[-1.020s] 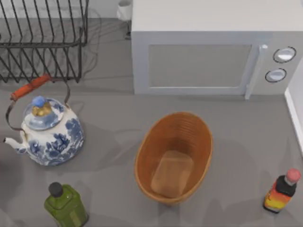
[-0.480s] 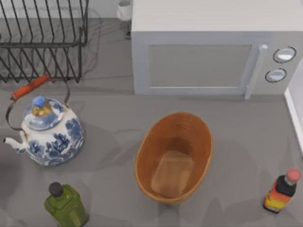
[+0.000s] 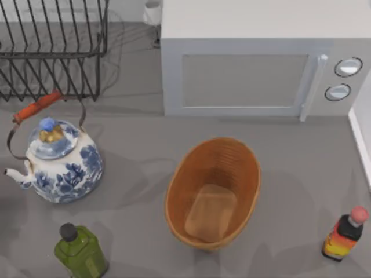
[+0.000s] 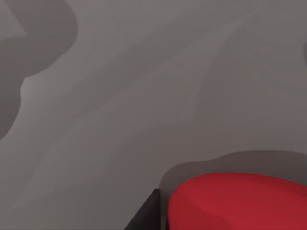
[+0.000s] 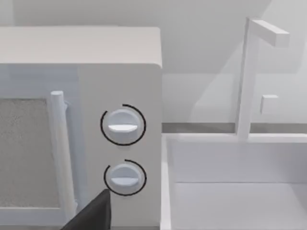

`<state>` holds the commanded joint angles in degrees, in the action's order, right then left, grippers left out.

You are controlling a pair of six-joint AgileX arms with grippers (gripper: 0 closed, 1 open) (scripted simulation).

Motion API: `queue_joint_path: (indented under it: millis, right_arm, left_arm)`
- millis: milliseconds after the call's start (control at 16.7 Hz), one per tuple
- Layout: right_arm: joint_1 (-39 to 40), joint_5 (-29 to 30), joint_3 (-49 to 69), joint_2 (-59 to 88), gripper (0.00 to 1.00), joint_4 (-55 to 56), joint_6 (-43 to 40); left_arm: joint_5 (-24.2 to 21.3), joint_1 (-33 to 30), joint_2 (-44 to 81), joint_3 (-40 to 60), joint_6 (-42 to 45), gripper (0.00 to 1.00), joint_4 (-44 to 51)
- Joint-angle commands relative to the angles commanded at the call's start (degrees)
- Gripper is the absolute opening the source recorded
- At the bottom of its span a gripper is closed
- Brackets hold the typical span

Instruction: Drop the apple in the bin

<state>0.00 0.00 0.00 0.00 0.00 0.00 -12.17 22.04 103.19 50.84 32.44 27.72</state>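
Near the middle of the bench, a little toward its front edge, the basket [image 3: 213,193] stood open and held nothing. The apple [image 4: 240,201] lay on the grey bench top, close under the left wrist camera, with a dark finger [image 4: 146,215] of the left gripper just beside it — whether the finger touched the fruit I could not tell, and I could not tell how wide that gripper was open or whether it held anything. The right wrist camera faced the microwave [image 5: 81,120] and its two knobs, with the white sink [image 5: 230,182] next to it; one dark finger tip [image 5: 93,215] showed there, and the state of the right gripper I also could not tell.

By my judgement the step in hand was the grasp of the apple. The next move called for a firm hold on it, then a lift and a carry over the basket's rim before release.
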Motion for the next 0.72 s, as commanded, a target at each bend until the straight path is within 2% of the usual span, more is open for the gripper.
queue_joint_path:
  millis: [120, 180, 600, 720]
  right_arm:
    - [0.00, 0.00, 0.00, 0.00, 1.00, 0.00, 0.00]
    - [0.00, 0.00, 0.00, 0.00, 1.00, 0.00, 0.00]
    - [0.00, 0.00, 0.00, 0.00, 1.00, 0.00, 0.00]
    - [0.00, 0.00, 0.00, 0.00, 1.00, 0.00, 0.00]
  left_arm:
    - [0.00, 0.00, 0.00, 0.00, 0.00, 0.02, 0.00]
    - [0.00, 0.00, 0.00, 0.00, 0.00, 0.00, 0.00]
    - [0.00, 0.00, 0.00, 0.00, 0.00, 0.00, 0.00]
    - [1.20, 0.41, -1.29, 0.70, 0.54, 0.00, 0.49]
